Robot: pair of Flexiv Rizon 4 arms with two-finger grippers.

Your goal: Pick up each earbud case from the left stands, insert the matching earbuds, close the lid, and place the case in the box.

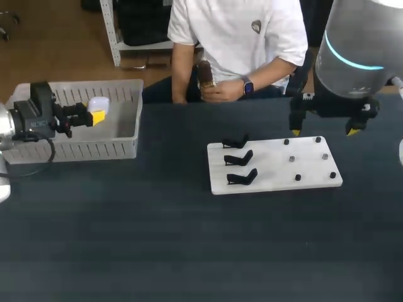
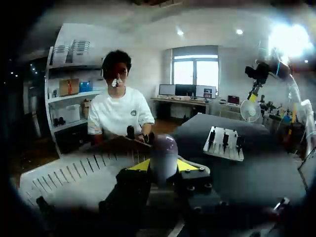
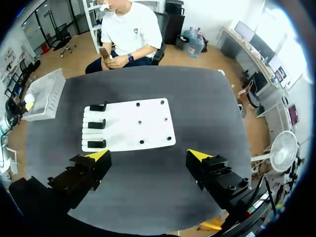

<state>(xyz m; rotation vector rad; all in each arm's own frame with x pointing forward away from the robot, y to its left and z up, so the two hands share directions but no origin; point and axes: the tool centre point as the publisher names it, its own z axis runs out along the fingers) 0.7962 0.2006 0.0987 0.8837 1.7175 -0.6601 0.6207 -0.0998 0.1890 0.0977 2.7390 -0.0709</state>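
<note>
A closed white earbud case point(image 1: 101, 102) hangs over the pale slatted box point(image 1: 94, 150) at the table's far left, and my left gripper point(image 1: 97, 111) is shut on it. In the left wrist view the case point(image 2: 164, 154) stands upright between the yellow tips of the left gripper point(image 2: 164, 167), above the box point(image 2: 74, 170). Three black stands point(image 1: 238, 158) on the left part of the white board point(image 1: 271, 167) hold nothing. My right gripper point(image 1: 324, 131) hovers open and empty above the board's far right corner. In its own view the right gripper point(image 3: 148, 156) is high above the board point(image 3: 128, 126).
Several small dark pegs point(image 1: 292, 158) dot the right half of the board. The box point(image 3: 45, 94) sits far off to the left in the right wrist view. Dark tabletop point(image 1: 189, 245) stretches between the box and the board and along the near side.
</note>
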